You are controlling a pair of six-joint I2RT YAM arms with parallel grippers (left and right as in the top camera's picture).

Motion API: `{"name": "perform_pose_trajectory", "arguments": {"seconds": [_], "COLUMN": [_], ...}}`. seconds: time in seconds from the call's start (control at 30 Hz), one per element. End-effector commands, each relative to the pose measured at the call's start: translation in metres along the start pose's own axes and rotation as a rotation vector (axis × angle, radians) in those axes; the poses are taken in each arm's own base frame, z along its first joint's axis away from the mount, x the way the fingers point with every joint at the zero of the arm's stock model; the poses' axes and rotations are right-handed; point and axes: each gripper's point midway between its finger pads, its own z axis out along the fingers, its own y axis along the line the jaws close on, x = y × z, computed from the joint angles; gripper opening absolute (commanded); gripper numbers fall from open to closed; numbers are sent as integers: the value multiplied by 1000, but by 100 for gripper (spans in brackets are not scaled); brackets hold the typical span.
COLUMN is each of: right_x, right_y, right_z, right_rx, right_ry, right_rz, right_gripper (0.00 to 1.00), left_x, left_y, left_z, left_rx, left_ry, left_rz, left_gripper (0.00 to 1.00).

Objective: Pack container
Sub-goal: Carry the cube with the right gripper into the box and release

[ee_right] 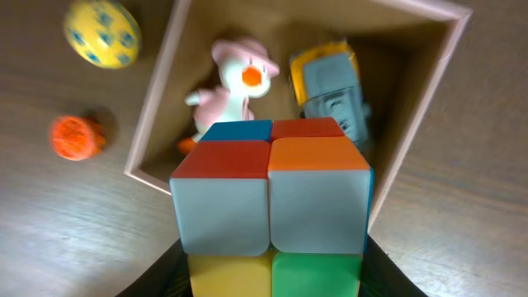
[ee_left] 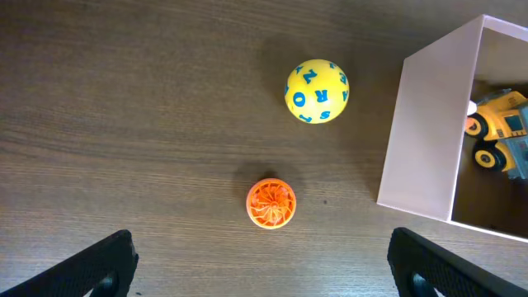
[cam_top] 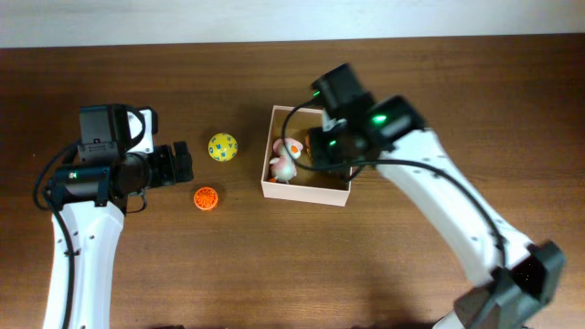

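The container sits on the table, holding a duck and a truck. The right gripper hangs over it, clamped on a cube. The left gripper, fingers wide apart, hovers near a yellow ball and an orange disc

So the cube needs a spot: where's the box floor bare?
Bare floor runs along the container's near wall, right of the duck. Duck and truck crowd the left and middle; the right claw, holding the cube, hides the rest.

duck, truck in container | ball, disc left | cube above
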Motion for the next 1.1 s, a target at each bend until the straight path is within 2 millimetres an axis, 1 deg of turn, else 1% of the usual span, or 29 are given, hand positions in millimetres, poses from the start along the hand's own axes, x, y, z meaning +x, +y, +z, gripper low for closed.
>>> {"name": "perform_pose_trajectory", "arguments": {"seconds": [0.0, 0.1, 0.2, 0.27, 0.37, 0.4, 0.47, 0.6, 0.63, 0.73, 0.83, 0.93, 1.03, 1.07], "right_x": [11, 22, 37, 46, 53, 54, 58, 64, 64, 57, 49, 30, 9, 0], "right_y": [-16, -22, -28, -32, -36, -37, -38, -34, -33, -34, -37, -40, -40, -40], "right_z": [30, 47, 63, 71, 82, 84, 86, 86, 86, 87, 84, 72, 47, 33], "right_rx": [135, 162, 187, 196, 199, 200, 202, 176, 176, 168, 162, 149, 135, 129], "right_ry": [41, 88, 139, 159, 166, 169, 177, 207, 206, 182, 165, 126, 75, 55], "right_rz": [65, 79, 76, 75, 76, 76, 76, 79, 79, 59, 54, 27, 28, 19], "right_gripper": [27, 27, 27, 27, 28, 32, 35, 36, 38, 59, 72, 75, 75, 75], "left_x": [-5, -5, -5, -5, -5, -5, -5, -5, -5, -5, -5, -5, -5, -5], "left_y": [-4, -4, -4, -4, -4, -4, -4, -4, -4, -4, -4, -4, -4, -4], "left_z": [-3, -3, -3, -3, -3, -3, -3, -3, -3, -3, -3, -3, -3, -3], "left_rx": [14, 14, 14, 14, 14, 14, 14, 14, 14, 14, 14, 14, 14, 14], "left_ry": [-11, -11, -11, -11, -11, -11, -11, -11, -11, -11, -11, -11, -11, -11], "left_rz": [18, 18, 18, 18, 18, 18, 18, 18, 18, 18, 18, 18, 18, 18], "left_gripper": [99, 99, 99, 99, 99, 99, 99, 99, 99, 99, 99, 99, 99, 99]}}
